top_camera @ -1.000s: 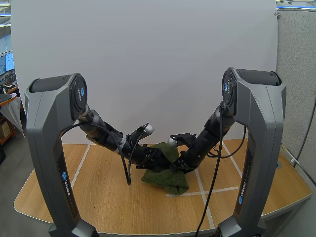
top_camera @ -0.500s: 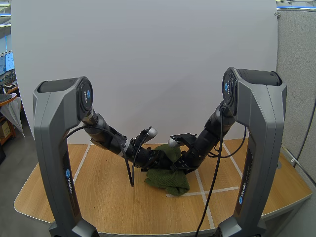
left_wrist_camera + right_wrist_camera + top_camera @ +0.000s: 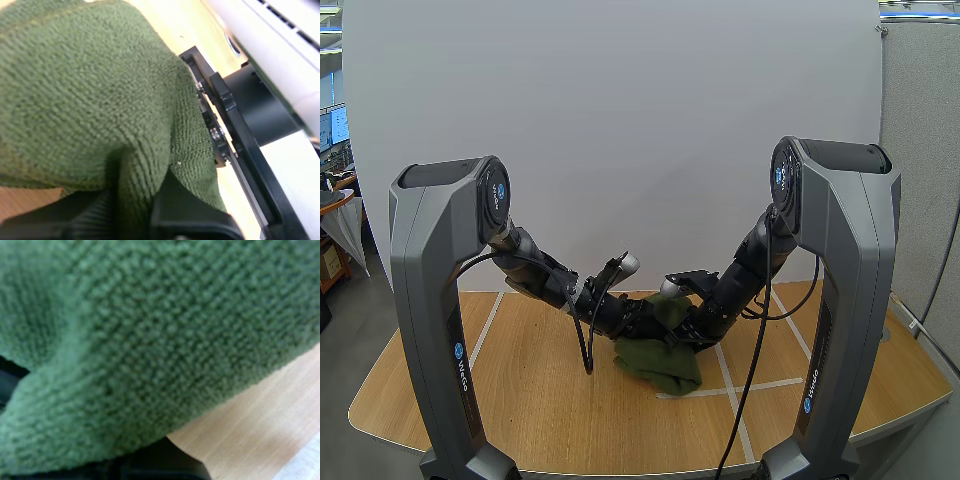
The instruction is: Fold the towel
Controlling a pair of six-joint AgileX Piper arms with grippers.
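High view: a dark green towel [image 3: 660, 362] lies bunched in a thick, rumpled heap near the middle of a wooden table [image 3: 520, 380] marked with white tape lines [image 3: 735, 385]. Both arms reach inward and low to it. The left gripper [image 3: 642, 318] is at the towel's left upper edge and the right gripper [image 3: 688, 332] is at its right upper edge, with the two close together. The part of the cloth between them is raised; the rest sags to the table toward the camera. Neither grip can be judged from here.

Left wrist view: this supplies the close detail. The cloth is looped terry with a coarse, nubbly pile. A ridge of it runs down between the two black fingers [image 3: 187, 217], which are still about half open and closing on that fold. The other arm's black gripper body lies just beside the towel's far edge, touching it.

Right wrist view: the same terry pile hangs very close to the lens, with a rounded hem edge above pale wood grain. Dark gripper parts sit under the cloth. Whether the right gripper is clamped or apart cannot be told.
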